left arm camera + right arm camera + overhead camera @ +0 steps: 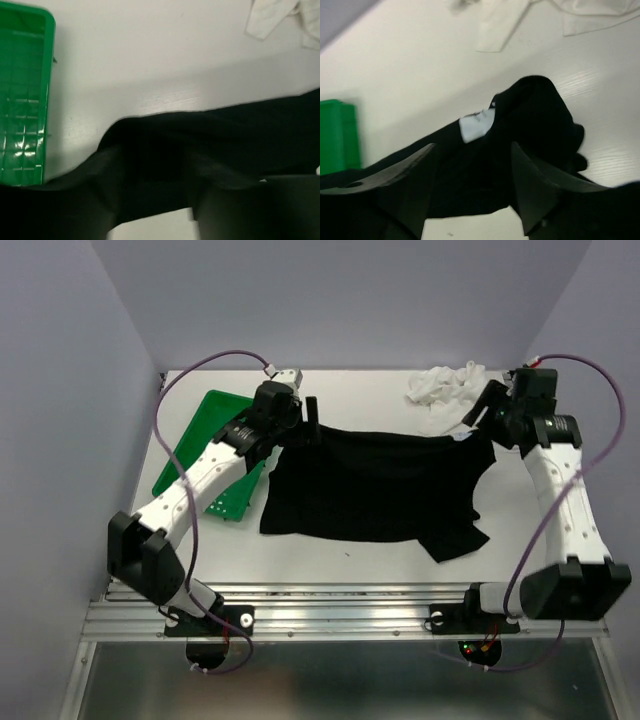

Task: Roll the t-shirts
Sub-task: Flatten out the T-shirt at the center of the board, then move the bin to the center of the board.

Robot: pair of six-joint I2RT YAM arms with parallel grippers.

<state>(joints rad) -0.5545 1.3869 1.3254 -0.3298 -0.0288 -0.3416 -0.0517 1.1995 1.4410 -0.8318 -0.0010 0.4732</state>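
The black t-shirt (375,485) lies spread flat across the middle of the table. My left gripper (312,425) is at its far left corner. In the left wrist view its fingers (107,195) stand apart, with black cloth (225,135) lying between them. My right gripper (478,418) is at the far right corner. Its fingers (405,170) also stand apart around bunched black cloth (535,110) with a white label (475,125). The white t-shirt (445,385) lies crumpled at the back right, and also shows in both wrist views (280,17) (520,15).
A green plastic tray (205,430) lies at the left under the left arm, and shows in the left wrist view (22,100) and the right wrist view (337,135). Walls close the table at the back and sides.
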